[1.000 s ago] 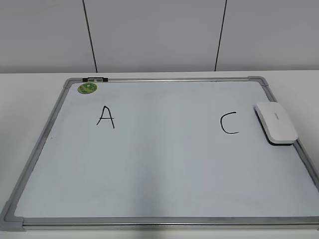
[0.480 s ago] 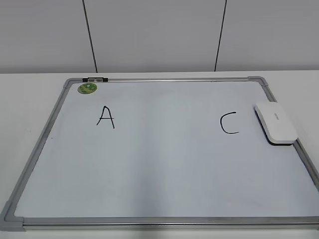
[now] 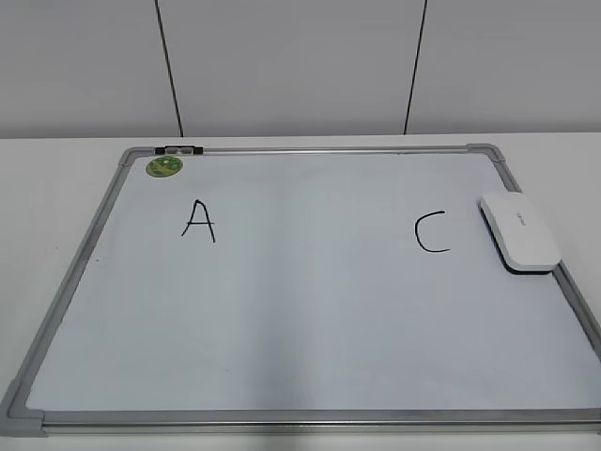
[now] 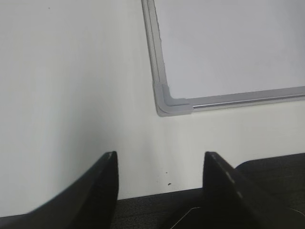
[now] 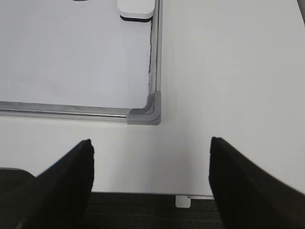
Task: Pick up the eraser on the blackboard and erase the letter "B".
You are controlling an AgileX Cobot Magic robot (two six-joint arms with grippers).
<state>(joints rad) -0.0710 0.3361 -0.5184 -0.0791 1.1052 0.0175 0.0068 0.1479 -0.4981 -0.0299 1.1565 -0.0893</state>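
Note:
The blackboard (image 3: pixel 300 310) is a white board with a silver frame, flat on the table. The white eraser (image 3: pixel 520 232) lies on its right edge, next to a black "C" (image 3: pixel 432 233). It also shows at the top of the right wrist view (image 5: pixel 136 8). A black "A" (image 3: pixel 198 221) is at the left. No letter "B" shows between them; that area is blank. My left gripper (image 4: pixel 159 164) is open and empty above the table's front edge, near the board's front left corner (image 4: pixel 167 102). My right gripper (image 5: pixel 150 150) is open and empty near the front right corner (image 5: pixel 147 113). Neither gripper shows in the exterior view.
A round green magnet (image 3: pixel 164 166) sits at the board's back left corner, beside a black clip (image 3: pixel 178 149) on the frame. White table surface surrounds the board. A wall with dark vertical seams stands behind. Dark floor lies past the table's front edge.

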